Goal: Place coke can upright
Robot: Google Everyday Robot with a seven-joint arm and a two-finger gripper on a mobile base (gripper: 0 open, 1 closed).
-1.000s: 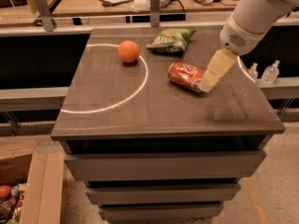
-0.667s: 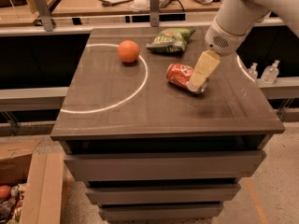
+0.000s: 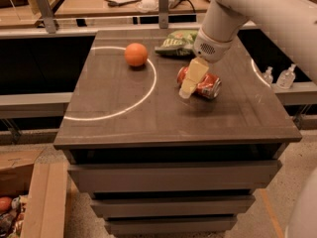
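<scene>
The red coke can (image 3: 205,85) lies on its side on the dark table (image 3: 168,118), right of centre, its silver end facing right and toward me. My gripper (image 3: 189,84) hangs from the white arm that comes in from the upper right. Its pale yellow fingers (image 3: 192,76) point down in front of the can's left end and cover part of it. I cannot tell whether it touches the can.
An orange (image 3: 135,54) sits at the back left inside a white arc marked on the table top. A green chip bag (image 3: 177,41) lies at the back, just behind the gripper. Two small bottles (image 3: 279,76) stand past the right edge. Drawers sit below the front edge.
The arm has swung left, carrying the gripper from the can's right end over to its left end. The can, orange and bag lie where they were.
</scene>
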